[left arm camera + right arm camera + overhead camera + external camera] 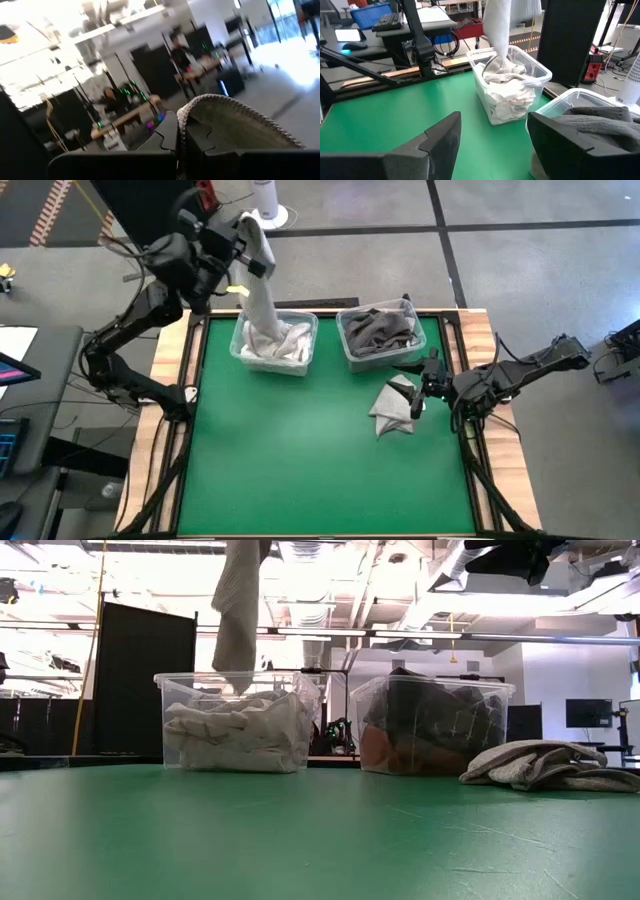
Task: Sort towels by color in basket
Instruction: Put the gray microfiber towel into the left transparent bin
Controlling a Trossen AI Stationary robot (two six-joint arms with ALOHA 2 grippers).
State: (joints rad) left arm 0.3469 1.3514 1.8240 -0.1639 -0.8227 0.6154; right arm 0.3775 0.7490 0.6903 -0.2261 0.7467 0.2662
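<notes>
So the left tool is up around 11 o'clock over the desk, clenched on a white towel that hangs down into the left clear bin of white towels. The right tool sits at 3 o'clock with its fingers partly open, right over a grey towel lying on the desk just below the right bin of dark ones.

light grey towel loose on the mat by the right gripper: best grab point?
Take the light grey towel at its raised, bunched fold beside the right gripper, coming straight down. It lies crumpled with a ridge there, while its outer edges lie flat on the green mat.
</notes>
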